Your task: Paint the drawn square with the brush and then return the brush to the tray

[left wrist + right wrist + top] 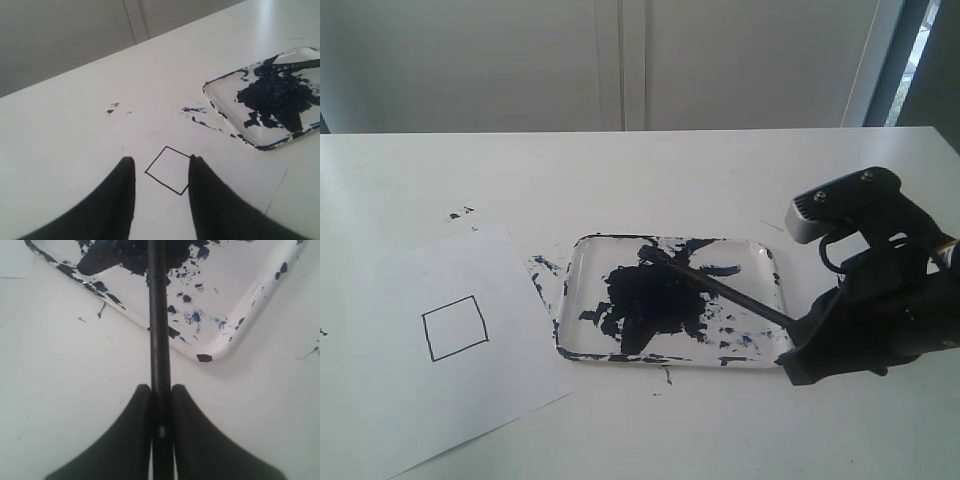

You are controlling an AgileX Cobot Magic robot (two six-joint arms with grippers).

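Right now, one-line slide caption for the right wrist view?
Right claw shut on the brush, shaft reaching over the paint-blotched tray.

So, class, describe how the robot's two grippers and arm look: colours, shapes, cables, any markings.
Both grippers are matte black. The left gripper shows two broad fingers tapering to rounded tips; the right gripper matches. The right arm is bulky and black at its end, topped by a grey camera housing with a black cable looped beneath.
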